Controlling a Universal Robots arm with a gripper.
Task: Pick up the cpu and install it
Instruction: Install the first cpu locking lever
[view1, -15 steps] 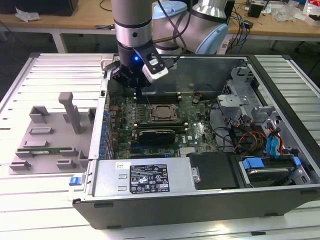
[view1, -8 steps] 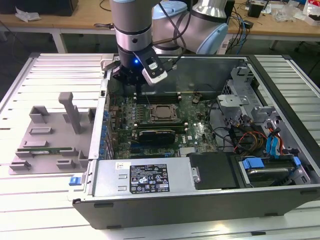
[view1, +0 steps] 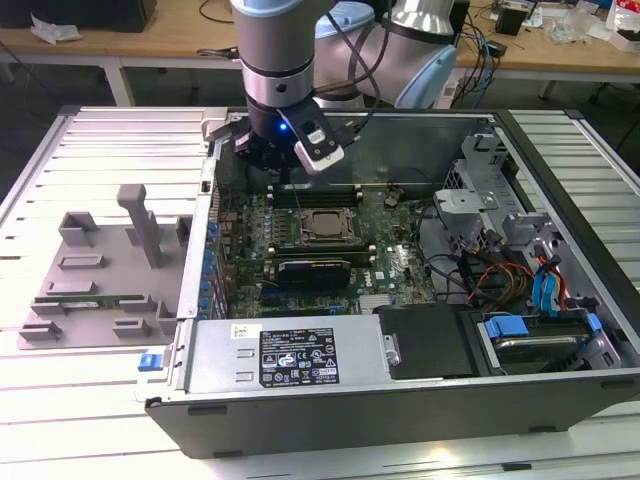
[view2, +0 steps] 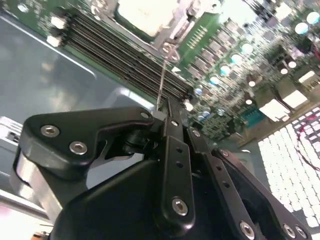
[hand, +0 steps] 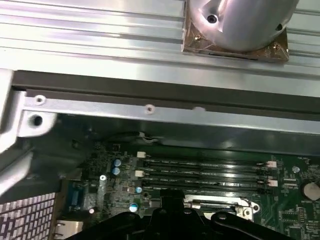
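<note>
The gripper (view2: 167, 107) has its black fingers (view2: 175, 145) pressed together, nothing visible between them, and hangs over the memory slots (view1: 315, 190) inside the open computer case (view1: 400, 400). Just beside them, the cpu (view1: 322, 227) sits in its socket – flat on the green motherboard (view1: 400, 265).

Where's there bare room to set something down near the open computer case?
Free: the ribbed table beyond the grey fixture tray, and the strip past the case's far wall on the exterior view's right. Crowded: the motherboard under the hand, and the cable-filled drive bay.
</note>
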